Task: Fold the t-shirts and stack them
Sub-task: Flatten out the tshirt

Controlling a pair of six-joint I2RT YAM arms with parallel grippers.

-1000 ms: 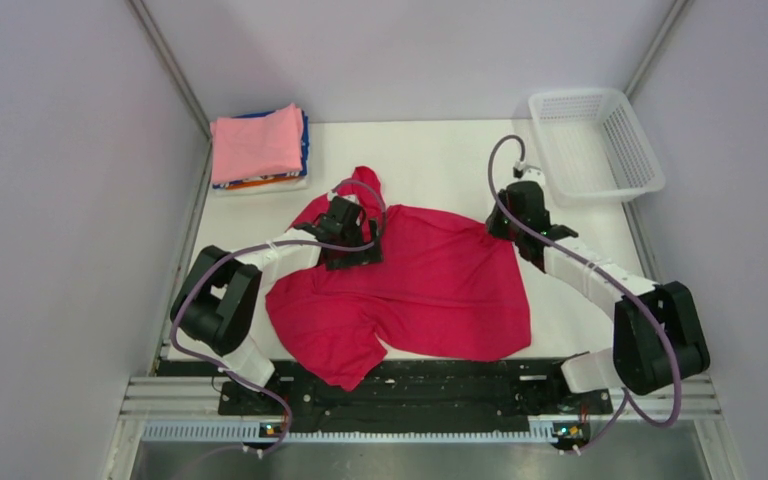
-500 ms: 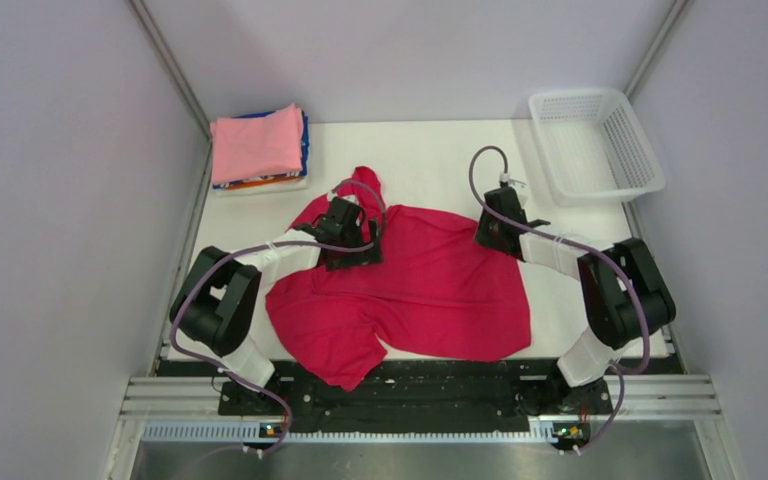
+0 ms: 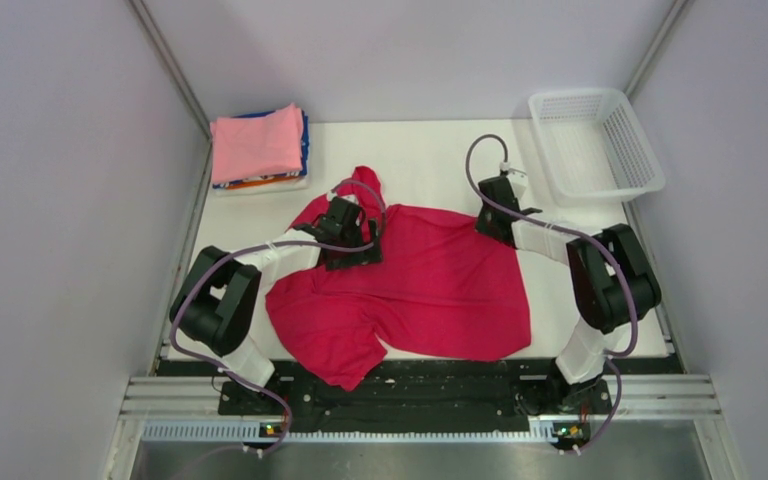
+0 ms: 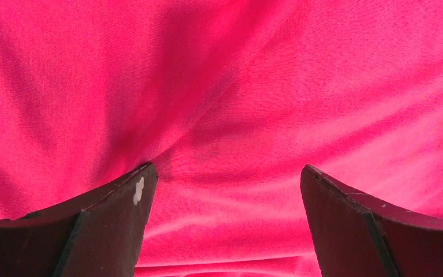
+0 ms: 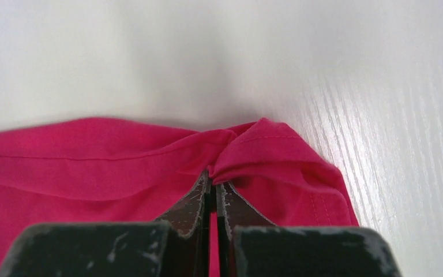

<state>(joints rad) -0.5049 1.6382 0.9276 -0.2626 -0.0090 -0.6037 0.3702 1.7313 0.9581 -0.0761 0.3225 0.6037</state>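
A crimson-red t-shirt (image 3: 430, 285) lies spread and rumpled on the white table, one sleeve reaching toward the back. My left gripper (image 3: 352, 232) rests low over its upper left part, jaws wide open; red cloth (image 4: 225, 115) fills the left wrist view and lies between the fingers (image 4: 115, 225) without being pinched. My right gripper (image 3: 493, 222) is at the shirt's upper right corner, shut on a fold of the hemmed edge (image 5: 254, 147). A folded stack with the light pink t-shirt (image 3: 256, 142) on top, blue, orange and white beneath, sits at the back left.
A white plastic mesh basket (image 3: 594, 143) stands at the back right, close behind the right arm. Grey walls close in on both sides. The black arm rail (image 3: 410, 392) runs along the near edge.
The right arm has folded in, its elbow shifting left and back, and the right gripper has drawn slightly left at the shirt's corner. The left arm and the shirt look the same.
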